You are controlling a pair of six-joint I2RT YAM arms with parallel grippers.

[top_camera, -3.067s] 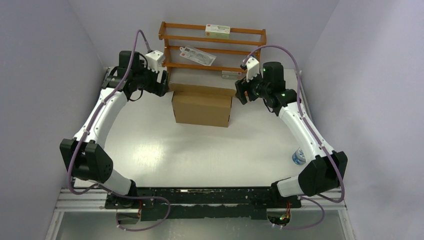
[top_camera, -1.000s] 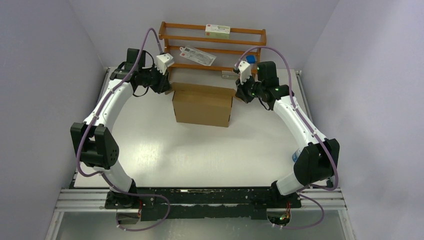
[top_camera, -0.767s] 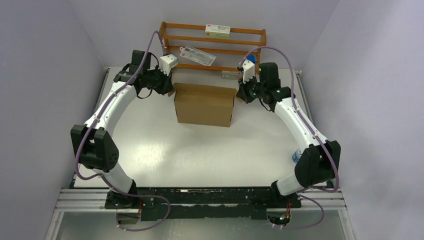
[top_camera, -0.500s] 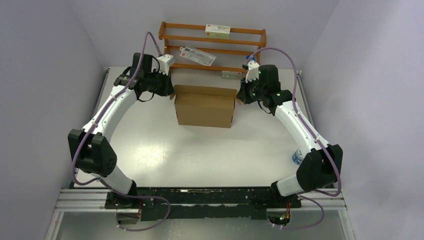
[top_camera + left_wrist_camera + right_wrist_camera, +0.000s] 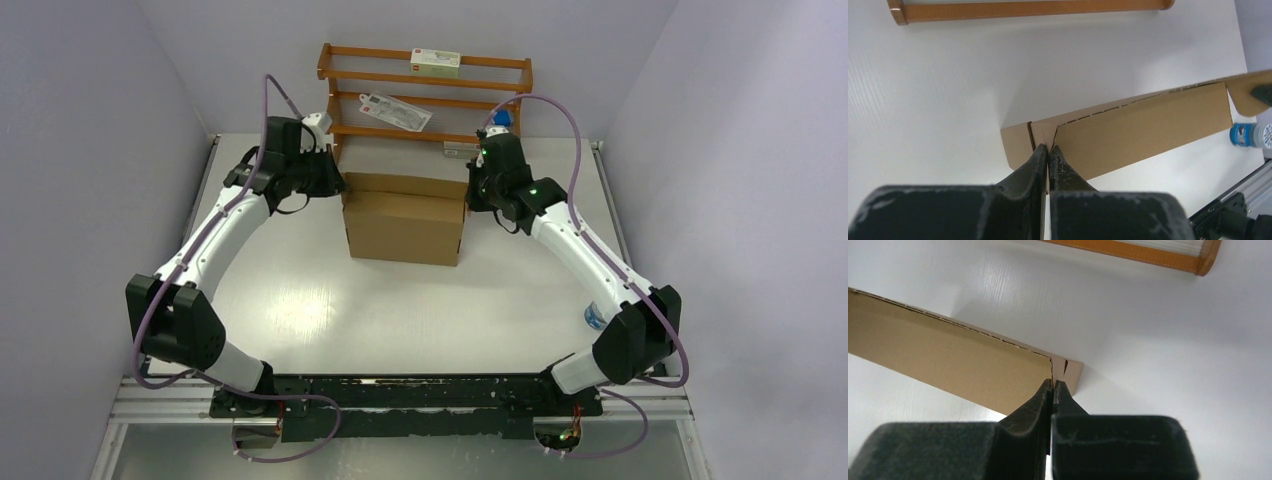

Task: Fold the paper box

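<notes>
The paper box (image 5: 404, 228) stands on the table (image 5: 400, 320) toward the far side, in the middle, just in front of the wooden rack (image 5: 425, 95), with its long front wall facing the arms. The left gripper (image 5: 1048, 148) is closed tight at the notch by the box's far left corner, and it seems to nip a thin edge of cardboard between its tips. The right gripper (image 5: 1053, 383) is closed the same way at the notch by the far right corner. The step in hand looks like shaping the two end walls together. To do it well, both arms should move evenly, so the box neither twists nor slides into the rack. The pinch belongs right on the scored line, so the cardboard bends there and not beside it. The pull should be gentle, as a thin edge held at the tips can tear or slip out
</notes>
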